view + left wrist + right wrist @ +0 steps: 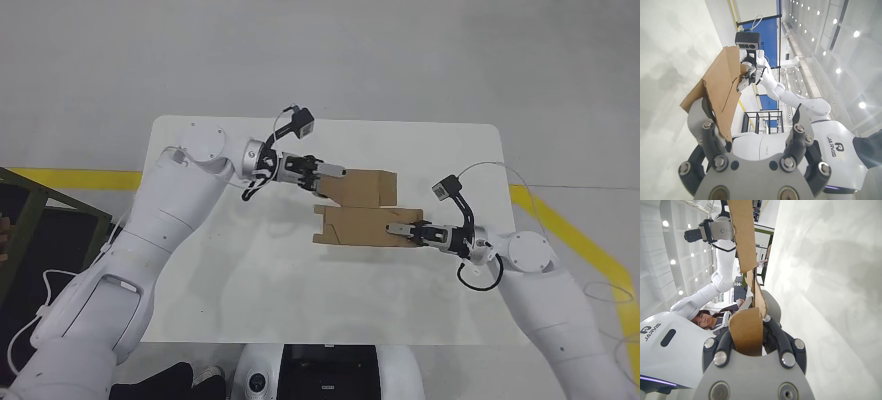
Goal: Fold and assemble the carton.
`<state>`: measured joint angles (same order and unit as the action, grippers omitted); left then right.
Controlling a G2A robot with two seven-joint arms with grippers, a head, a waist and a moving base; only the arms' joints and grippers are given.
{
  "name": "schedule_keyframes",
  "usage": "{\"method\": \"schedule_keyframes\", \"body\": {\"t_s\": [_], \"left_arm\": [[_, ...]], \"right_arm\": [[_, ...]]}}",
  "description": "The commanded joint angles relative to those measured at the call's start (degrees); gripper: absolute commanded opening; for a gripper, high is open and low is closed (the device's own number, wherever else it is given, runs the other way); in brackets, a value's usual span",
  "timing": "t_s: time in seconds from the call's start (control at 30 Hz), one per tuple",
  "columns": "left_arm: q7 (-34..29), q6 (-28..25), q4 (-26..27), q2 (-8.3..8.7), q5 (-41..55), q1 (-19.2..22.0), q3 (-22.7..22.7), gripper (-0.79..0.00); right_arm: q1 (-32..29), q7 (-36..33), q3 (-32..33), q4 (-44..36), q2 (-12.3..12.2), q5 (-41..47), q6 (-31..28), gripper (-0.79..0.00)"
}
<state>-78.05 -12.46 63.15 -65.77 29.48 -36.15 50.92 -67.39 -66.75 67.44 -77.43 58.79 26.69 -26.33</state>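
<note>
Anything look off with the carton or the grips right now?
Yes. On the flat brown cardboard carton, the flap inside the right gripper is curled over and its edge looks ragged. The left gripper is open, the carton only lying against one finger, so that end isn't clamped.

Your left gripper (335, 172): fingers spread wide. Right gripper (393, 230): fingers pinched on the flat brown cardboard carton (365, 225). Both forearms point inward, facing each other.

A white bench (250, 290) stands on pale grey floor (100, 60), with a yellow floor line (80, 179) at its 9 o'clock. Round ceiling lights (856, 33) glow, and the wall carries blue wall panels (768, 32).
</note>
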Motion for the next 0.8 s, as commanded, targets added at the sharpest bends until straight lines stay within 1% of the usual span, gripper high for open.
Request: {"method": "schedule_keyframes", "body": {"t_s": [0.0, 0.03, 0.13, 0.3, 0.33, 0.37, 0.47, 0.53, 0.77], "left_arm": [[0.70, 0.52, 0.02, 0.05, -1.46, 0.08, -0.05, -0.179], [1.03, 0.71, 0.11, 0.06, -2.06, 0.06, -0.10, -0.182], [1.57, 1.34, 0.08, 0.07, -2.78, -0.05, -0.07, -0.240], [2.36, 2.49, -0.05, 0.13, -4.52, -0.11, -0.08, -0.286], [2.41, 2.81, -0.08, 0.14, -4.96, -0.09, -0.14, -0.323], [2.43, 3.14, -0.10, 0.15, -5.41, -0.07, -0.22, -0.382], [2.88, 3.92, -0.11, 0.16, -6.98, 0.05, -0.45, -0.419], [3.04, 4.15, 0.00, 0.15, -7.38, 0.00, -0.52, -0.459], [3.48, 4.73, 0.05, 0.15, -8.37, -0.02, -0.41, -0.536]], "right_arm": [[-0.08, 0.11, 0.04, -0.13, -0.01, -0.10, -0.05, -0.785], [-0.10, 0.17, 0.06, -0.18, -0.02, -0.20, -0.04, -0.785], [-0.17, 0.32, 0.08, -0.31, -0.03, -0.39, 0.16, -0.785], [-0.27, 0.52, 0.02, -0.39, -0.03, -0.56, 0.29, -0.785], [-0.26, 0.58, 0.02, -0.41, -0.03, -0.65, 0.31, -0.785], [-0.27, 0.61, 0.01, -0.43, -0.03, -0.68, 0.31, -0.785], [-0.32, 0.82, 0.05, -0.47, -0.04, -0.81, 0.32, -0.785], [-0.36, 0.91, 0.09, -0.54, -0.05, -0.97, 0.34, -0.785], [-0.53, 1.21, 0.24, -0.86, -0.11, -1.48, 0.51, -0.785]]}}
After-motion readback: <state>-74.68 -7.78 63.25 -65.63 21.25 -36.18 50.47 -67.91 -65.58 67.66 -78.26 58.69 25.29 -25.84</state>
